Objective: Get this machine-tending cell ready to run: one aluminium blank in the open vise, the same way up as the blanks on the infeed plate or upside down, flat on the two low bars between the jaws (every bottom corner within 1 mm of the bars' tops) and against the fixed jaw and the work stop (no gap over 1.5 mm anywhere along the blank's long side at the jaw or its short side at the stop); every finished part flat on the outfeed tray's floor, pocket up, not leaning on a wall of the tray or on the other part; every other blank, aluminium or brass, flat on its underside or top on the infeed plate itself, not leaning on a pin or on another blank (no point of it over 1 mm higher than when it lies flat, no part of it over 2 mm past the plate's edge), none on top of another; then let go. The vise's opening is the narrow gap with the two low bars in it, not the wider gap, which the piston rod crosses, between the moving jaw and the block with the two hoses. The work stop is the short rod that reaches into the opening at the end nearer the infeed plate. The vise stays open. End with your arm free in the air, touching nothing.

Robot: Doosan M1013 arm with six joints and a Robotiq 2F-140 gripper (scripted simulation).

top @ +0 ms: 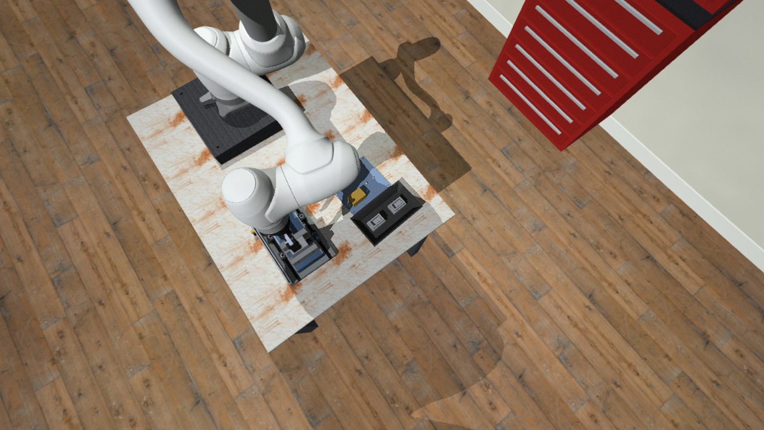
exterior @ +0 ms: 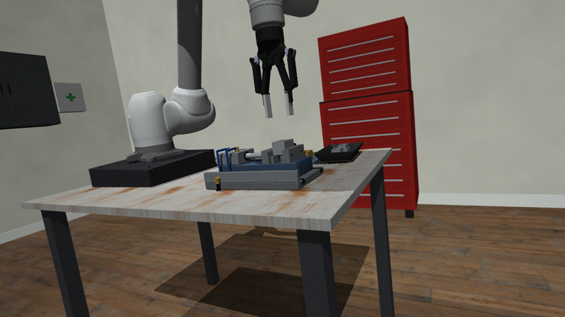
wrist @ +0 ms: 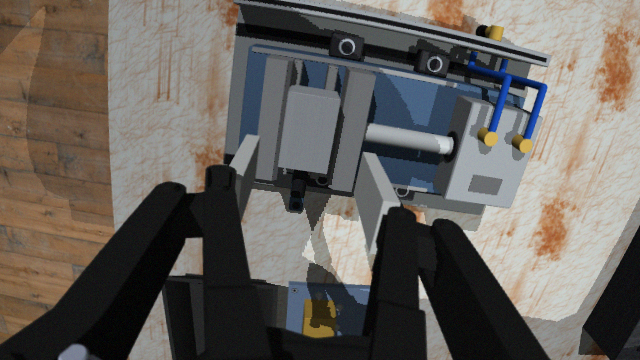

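My gripper [exterior: 280, 113] [wrist: 308, 165] is open and empty, high above the vise. An aluminium blank [exterior: 282, 147] [wrist: 310, 130] stands in the opening between the fixed jaw [wrist: 273, 115] and the moving jaw [wrist: 356, 125], rising above both. A gap shows on its moving-jaw side; contact with the fixed jaw, the work stop [wrist: 297, 186] and the bars cannot be judged. Two finished parts [top: 376, 220] [top: 397, 203] lie apart in the outfeed tray [top: 375, 240], pockets apparently up. A brass blank [top: 357, 196] [wrist: 318, 332] lies on the infeed plate [top: 380, 180] [wrist: 295, 310], which the arm partly hides.
The piston rod [wrist: 410, 139] crosses the wider gap to the block [wrist: 467, 175] with blue hoses [wrist: 537, 105]. A long rail [wrist: 400, 31] runs along the vise's far side. The black robot base [exterior: 152, 171] stands at the table's other end.
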